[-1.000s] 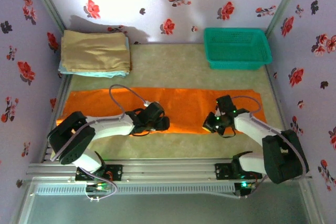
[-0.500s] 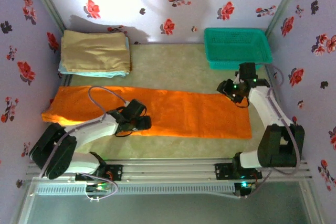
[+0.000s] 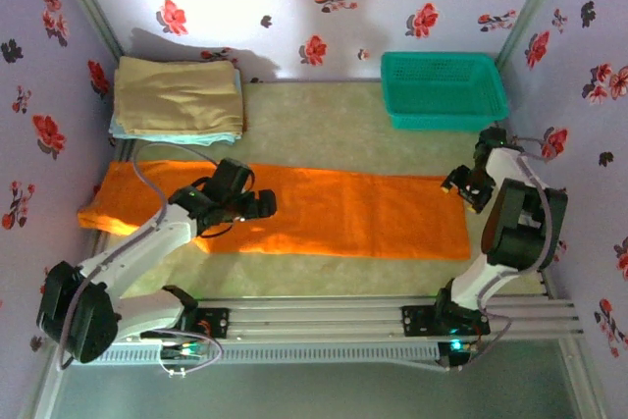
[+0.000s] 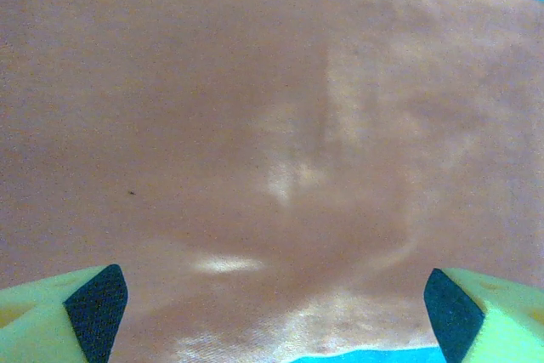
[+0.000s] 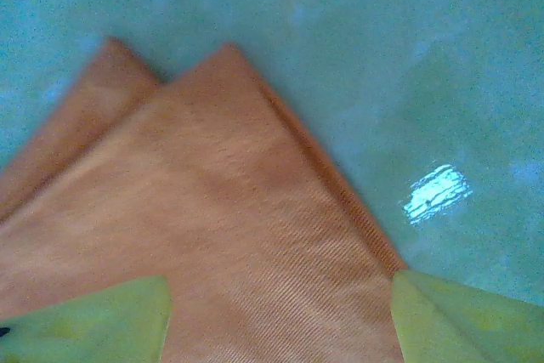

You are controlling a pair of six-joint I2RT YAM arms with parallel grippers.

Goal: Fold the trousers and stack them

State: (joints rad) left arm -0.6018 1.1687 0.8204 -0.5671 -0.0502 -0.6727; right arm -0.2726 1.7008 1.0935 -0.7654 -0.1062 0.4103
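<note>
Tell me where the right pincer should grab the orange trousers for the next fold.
I'd take the trousers at their far right corner, where two layers' corners lie nearly stacked. Come from the right end, low, sliding one finger under the edge, because the cloth lies flat on the table. The right pincer hovers there, open.

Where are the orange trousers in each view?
Top external: trousers lie as a long strip across mid-table, left to right.
Left wrist: trousers in the centre, reaching the left and right edges.
Right wrist: trousers at lower left, two corners pointing up.
Shared landmark: table mat bordering the cloth.
</note>
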